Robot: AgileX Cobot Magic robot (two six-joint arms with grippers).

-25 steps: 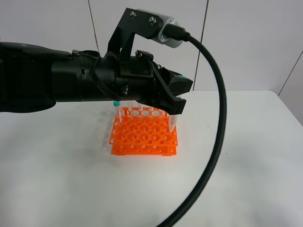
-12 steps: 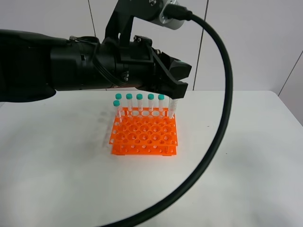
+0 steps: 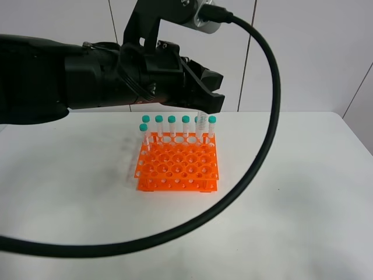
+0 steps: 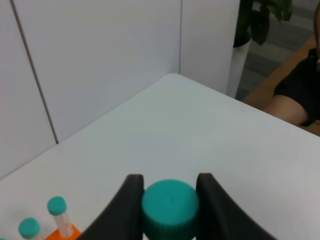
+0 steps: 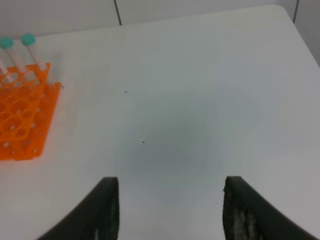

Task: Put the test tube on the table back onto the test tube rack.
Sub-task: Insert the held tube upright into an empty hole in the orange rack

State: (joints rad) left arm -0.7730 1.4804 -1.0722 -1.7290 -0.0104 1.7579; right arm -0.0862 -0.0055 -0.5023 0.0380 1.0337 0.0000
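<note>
My left gripper (image 3: 203,109) is shut on the test tube (image 3: 201,124), a clear tube that hangs high in the air, nearer the head camera than the orange test tube rack (image 3: 178,166). In the left wrist view the tube's teal cap (image 4: 170,210) sits clamped between the two black fingers (image 4: 131,200). Several teal-capped tubes (image 3: 165,125) stand in the rack's back row. My right gripper (image 5: 172,200) is open and empty over the bare white table (image 5: 190,115), with the rack (image 5: 20,125) off to its side.
A thick black cable (image 3: 269,140) loops from the left arm's camera down across the table (image 3: 303,198) in front of the rack. The table's rounded far corner (image 4: 172,77) meets white wall panels.
The left gripper has lifted and carried the tube from the rack's right side toward the back row, and now holds it high, clear of the standing tubes. The right gripper has not moved.
</note>
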